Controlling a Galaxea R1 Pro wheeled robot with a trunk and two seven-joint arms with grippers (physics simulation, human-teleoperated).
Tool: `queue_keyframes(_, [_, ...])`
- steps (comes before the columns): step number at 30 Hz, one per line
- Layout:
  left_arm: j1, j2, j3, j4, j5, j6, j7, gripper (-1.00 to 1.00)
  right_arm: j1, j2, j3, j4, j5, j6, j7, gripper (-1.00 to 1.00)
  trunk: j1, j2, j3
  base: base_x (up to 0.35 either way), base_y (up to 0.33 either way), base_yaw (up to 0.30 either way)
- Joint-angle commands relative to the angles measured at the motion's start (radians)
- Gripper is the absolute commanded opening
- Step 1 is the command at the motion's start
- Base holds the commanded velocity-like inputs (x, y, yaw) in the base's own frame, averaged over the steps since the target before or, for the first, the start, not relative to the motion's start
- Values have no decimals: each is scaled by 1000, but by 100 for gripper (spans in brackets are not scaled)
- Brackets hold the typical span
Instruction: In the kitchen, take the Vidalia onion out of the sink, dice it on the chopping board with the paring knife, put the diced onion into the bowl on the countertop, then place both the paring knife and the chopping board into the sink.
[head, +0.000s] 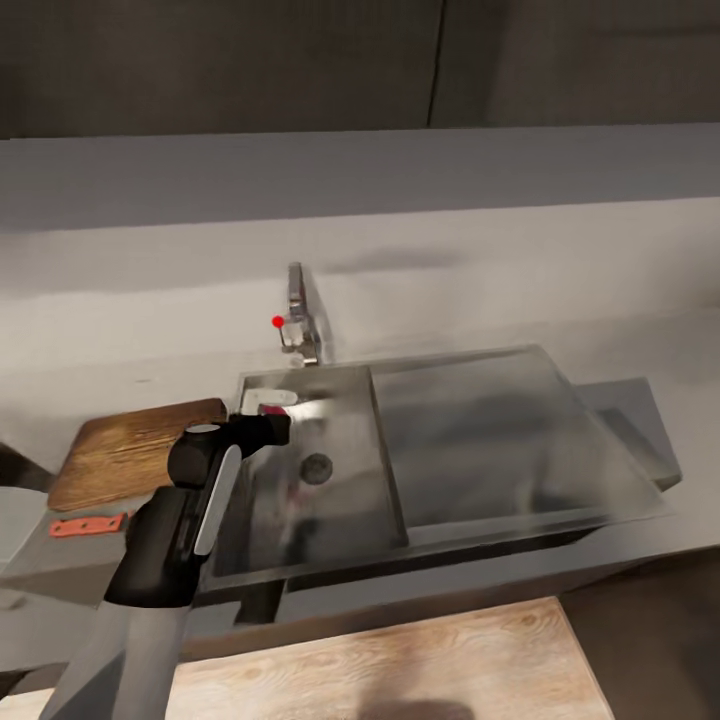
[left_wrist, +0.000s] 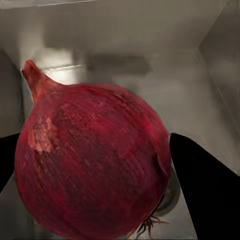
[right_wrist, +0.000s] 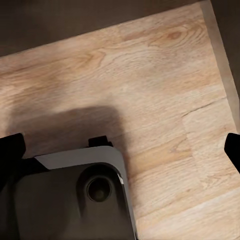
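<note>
- Surface (head: 560, 290): long pale grey worktop in the head view, running the width of the frame, grey wall band and dark cabinets behind it.
- Sink (head: 385, 520) set into the surface; basin on the left with a round dark drain (head: 317, 466), flat steel drainboard (head: 500, 440) to its right.
- Tap (head: 300, 320) stands at the basin's back edge, red knob (head: 277, 321) on its left side.
- Chopping board (head: 125, 450): dark brown wood, flat on the surface just left of the basin, its right end under the left arm.
- Small red-orange item (head: 88, 524) lies near the surface's front edge, in front of the board; too blurred to name.
- Left gripper (head: 268, 410) is over the basin's back-left corner. Left wrist view: jaws clamped on the onion (left_wrist: 92, 160), a dark finger (left_wrist: 205, 190) on either side; red-purple skin, stem tip up, steel basin walls behind.
- Onion is held over the basin, clear of the walls.
- Drainboard and surface to the right lie open.
- Right gripper (right_wrist: 125, 150): fingertips at opposite edges of the right wrist view, jaws wide apart, over light wooden floor (right_wrist: 150, 70) and the robot's dark base (right_wrist: 70, 200).
</note>
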Motion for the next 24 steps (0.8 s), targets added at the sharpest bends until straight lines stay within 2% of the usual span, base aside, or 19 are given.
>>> queue_keyframes(1, [-1, 0, 0, -1, 7, 5, 4, -100, 0, 0, -5, 0, 11, -2, -7, 100, 0, -2, 0, -114, 298, 195])
queue_keyframes(9, [-1, 0, 0, -2, 7, 5, 3, -100, 0, -1, -6, 0, 11, -1, -7, 100, 0, -2, 9, 68, 310, 182])
queue_keyframes(17, [-1, 0, 0, -5, 8, 5, 4, -100, 0, -1, -6, 0, 10, -1, -7, 100, 0, -2, 10, 112, 311, 20])
queue_keyframes(24, [-1, 0, 0, -6, 10, 5, 3, -100, 0, -1, -6, 0, 10, -1, -7, 100, 0, -2, 10, -81, 297, 1])
